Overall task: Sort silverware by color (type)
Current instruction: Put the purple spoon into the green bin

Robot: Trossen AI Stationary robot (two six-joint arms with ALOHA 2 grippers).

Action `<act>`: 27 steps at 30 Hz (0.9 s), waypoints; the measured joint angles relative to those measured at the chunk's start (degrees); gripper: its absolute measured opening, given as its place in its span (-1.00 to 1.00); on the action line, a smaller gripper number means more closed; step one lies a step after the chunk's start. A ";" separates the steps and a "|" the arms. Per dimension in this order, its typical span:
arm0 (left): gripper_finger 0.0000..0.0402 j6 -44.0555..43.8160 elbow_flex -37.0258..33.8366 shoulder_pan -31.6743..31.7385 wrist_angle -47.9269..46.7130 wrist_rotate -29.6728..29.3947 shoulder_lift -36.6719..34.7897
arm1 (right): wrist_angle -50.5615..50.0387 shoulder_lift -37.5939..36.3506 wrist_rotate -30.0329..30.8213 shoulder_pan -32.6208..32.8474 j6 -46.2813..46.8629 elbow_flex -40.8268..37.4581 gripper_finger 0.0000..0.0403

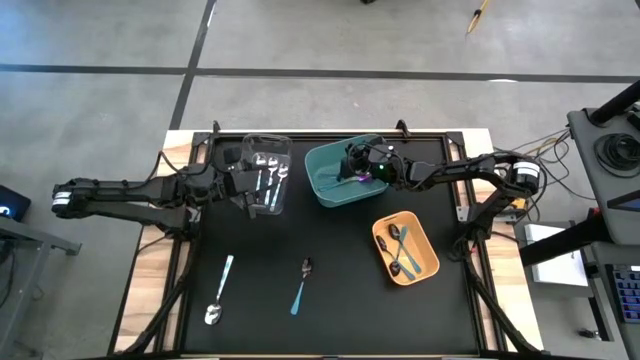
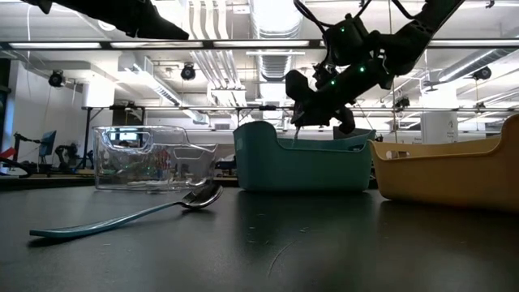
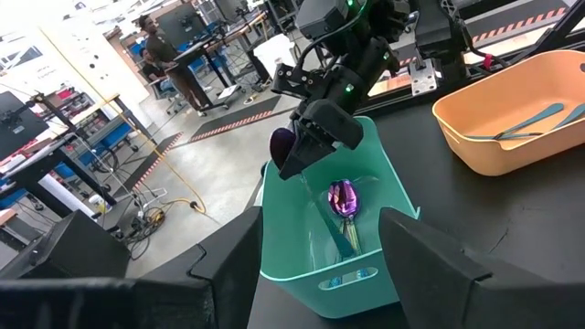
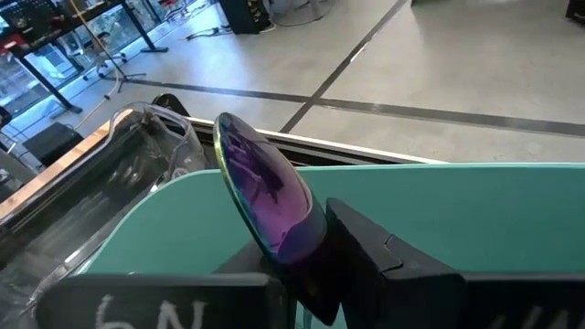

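Observation:
My right gripper (image 1: pixel 353 166) hovers over the teal bin (image 1: pixel 330 190), shut on an iridescent purple-blue spoon (image 4: pixel 267 199). A second purple spoon (image 3: pixel 343 197) lies on the teal bin's floor. My left gripper (image 3: pixel 320 265) is open at the clear bin's left wall (image 1: pixel 250 190) and faces the teal bin. Silver spoons (image 1: pixel 270 172) lie in the clear bin. Dark spoons with teal handles (image 1: pixel 400 250) lie in the orange bin (image 1: pixel 428 262). Flat on the table lie a silver-bowled spoon with a pale blue handle (image 1: pixel 220 290) and a dark spoon with a teal handle (image 1: pixel 302 284). My right gripper pinches the purple spoon between its two fingers (image 4: pixel 366 251) at the base of the bowl (image 4: pixel 297 239). The bowl stands out past the fingertips. The fingers slant down from the table's right. The spoon's handle still hangs down inside the teal bin; it is hidden in the wrist view.
The clear and teal bins stand in the far half of the black mat, the orange bin about midway at the right. Free room lies in the near half around the two loose spoons. Beyond the table there are workbenches, and a person (image 3: pixel 178 55) stands far off.

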 joint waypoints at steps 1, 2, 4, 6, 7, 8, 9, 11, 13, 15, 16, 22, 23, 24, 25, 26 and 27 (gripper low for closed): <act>0.00 0.00 0.00 0.00 0.00 0.00 0.00 | 0.00 0.00 0.01 0.00 0.00 0.00 -0.78; 0.00 0.00 0.00 -0.02 0.00 0.00 0.00 | 0.00 0.00 0.01 0.00 0.02 0.00 -0.77; 0.00 0.00 0.00 0.00 0.00 0.00 0.00 | 0.00 0.00 0.01 0.02 0.07 0.00 -0.77; 0.00 0.00 0.00 0.00 0.00 0.00 0.00 | -0.14 0.00 0.01 0.02 0.09 0.00 -0.77; 0.00 0.00 0.00 -0.02 0.00 0.00 0.00 | -0.23 0.00 0.01 0.01 0.09 -0.02 -0.77; 0.00 0.00 0.00 -0.01 0.00 0.00 0.00 | -0.40 0.00 0.04 0.01 0.13 0.00 -0.77; 0.00 0.00 0.00 -0.02 0.00 0.00 0.00 | -0.64 0.00 0.23 0.02 0.55 0.00 -0.77; 0.00 0.00 0.00 -0.01 0.00 0.00 0.00 | -1.39 0.00 0.49 0.01 1.79 0.00 -0.76; 0.00 0.00 0.00 -0.01 0.00 0.00 0.00 | -1.85 0.00 0.82 0.00 2.17 0.00 -0.76; 0.00 0.01 0.00 0.00 0.00 0.00 0.00 | -2.35 0.00 1.57 0.01 2.25 0.00 -0.76; 0.00 0.00 0.00 -0.02 0.00 0.00 0.00 | -2.40 0.00 1.60 0.00 2.40 0.00 -0.75; 0.00 0.02 0.00 -0.02 0.00 0.02 0.00 | -2.40 0.00 1.47 0.02 2.45 0.00 -0.75; 0.00 0.02 0.00 -0.01 0.00 0.00 0.00 | -2.40 0.00 1.47 0.02 2.45 0.00 -0.75; 0.00 0.02 0.00 -0.02 0.00 0.00 0.00 | -2.43 0.00 1.47 0.02 2.45 0.00 -0.75; 0.00 0.02 0.00 -0.01 0.00 0.01 0.00 | -2.43 0.00 1.45 0.02 2.42 0.00 -0.75; 0.00 0.02 0.00 0.00 0.00 0.00 0.00 | -2.42 0.00 1.43 0.02 2.41 0.00 -0.75; 0.00 0.02 0.00 -0.02 0.00 0.02 0.00 | -2.43 0.00 1.43 0.02 2.43 0.00 -0.75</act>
